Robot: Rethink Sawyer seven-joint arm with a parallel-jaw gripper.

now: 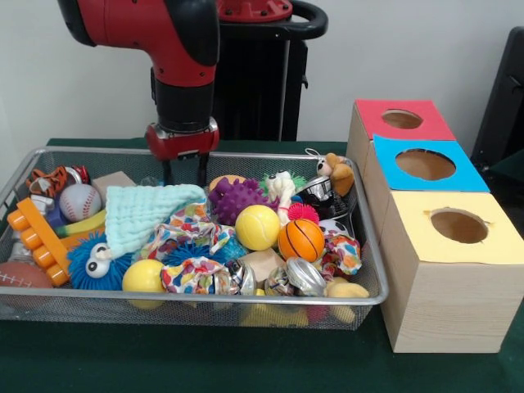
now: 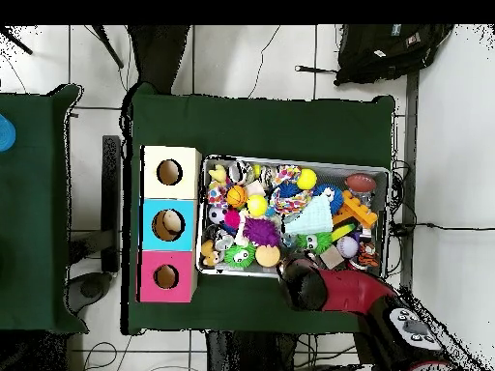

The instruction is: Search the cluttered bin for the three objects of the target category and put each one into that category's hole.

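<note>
Red and black arm comes down vertical from top, wrist straight. Gripper points down, two dark fingers parted, seemingly open. Overhead view shows only the arm's bulk.

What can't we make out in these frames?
- Clear plastic bottles: none identifiable in the silver wire-mesh bin; front view, toys piled over.
- Hand: tips drop behind the pale green cloth; overhead, the red arm covers it.
- Round hole in the blue panel: bottom out of sight in the front view.
</note>
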